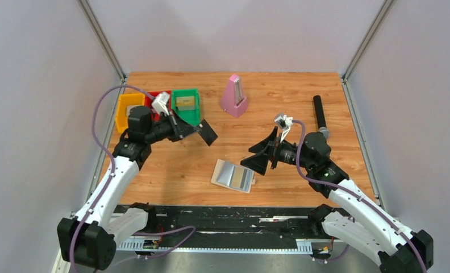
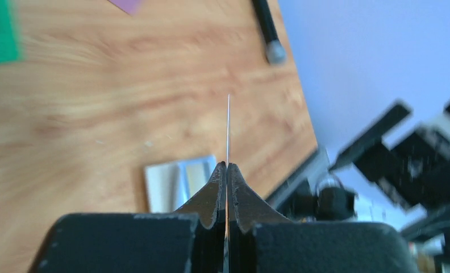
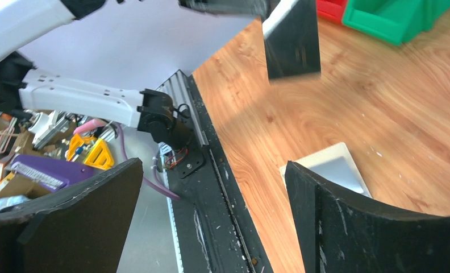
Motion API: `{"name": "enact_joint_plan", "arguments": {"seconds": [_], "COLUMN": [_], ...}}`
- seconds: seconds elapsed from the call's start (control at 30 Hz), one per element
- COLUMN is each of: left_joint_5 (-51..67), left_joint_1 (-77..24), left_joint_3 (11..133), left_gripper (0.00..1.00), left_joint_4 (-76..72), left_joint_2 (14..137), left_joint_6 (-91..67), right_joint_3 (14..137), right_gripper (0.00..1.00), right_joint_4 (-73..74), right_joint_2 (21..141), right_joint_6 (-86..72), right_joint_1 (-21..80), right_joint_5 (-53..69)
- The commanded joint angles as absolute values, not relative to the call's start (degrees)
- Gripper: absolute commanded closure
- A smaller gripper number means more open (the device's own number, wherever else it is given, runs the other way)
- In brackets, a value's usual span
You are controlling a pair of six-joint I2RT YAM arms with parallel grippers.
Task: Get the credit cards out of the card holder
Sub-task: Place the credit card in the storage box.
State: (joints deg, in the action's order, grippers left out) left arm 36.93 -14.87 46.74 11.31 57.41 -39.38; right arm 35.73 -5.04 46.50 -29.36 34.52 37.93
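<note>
The card holder lies open on the table between the arms, cream rim, pale blue panels. A yellow-gold card shows in its middle part. My left gripper is shut on the dark grey-black card and holds it in the air, left of and above the holder. In the left wrist view the card stands edge-on between the shut gripper, with the holder below. My right gripper is open and empty just right of the holder. The right wrist view shows the gripper, the holder and the dark card.
Yellow, red and green bins stand at the back left; a tan flat thing lies in the green one. A pink metronome stands at the back centre. A black cylinder lies at the right. The black front rail edges the table.
</note>
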Motion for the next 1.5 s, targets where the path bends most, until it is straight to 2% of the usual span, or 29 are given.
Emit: {"name": "enact_joint_plan", "arguments": {"seconds": [0.0, 0.13, 0.33, 0.6, 1.1, 1.47], "left_joint_5": [31.59, 26.98, 16.91, 7.96, 13.73, 18.33], "left_joint_1": [-5.58, 3.87, 12.46, 15.29, 15.58, 15.61], "left_joint_3": [49.59, 50.95, 50.27, 53.19, 60.09, 62.36], "left_gripper": [1.0, 1.0, 1.0, 1.0, 1.0, 1.0], "left_joint_4": [6.7, 3.62, -5.9, -16.77, -23.26, -25.56], "left_joint_2": [58.26, 63.17, 70.95, 84.54, 101.84, 108.51], "left_joint_6": [-43.83, -44.75, -50.8, -57.91, -62.7, -62.72], "right_joint_3": [33.21, 32.44, 32.46, 33.71, 36.79, 37.92], "right_gripper": [0.0, 0.0, 0.0, 0.0, 0.0, 0.0], "right_joint_4": [-3.93, -4.13, -4.39, -3.22, -1.21, -0.75], "right_joint_2": [45.52, 45.13, 45.35, 46.98, 50.82, 52.41], "right_joint_6": [-31.03, -31.63, -31.77, -30.31, -28.5, -27.68], "right_joint_1": [34.36, 34.35, 34.37, 34.37, 34.36, 34.37], "right_joint_5": [32.27, 31.61, 30.88, 28.59, 26.22, 25.39]}}
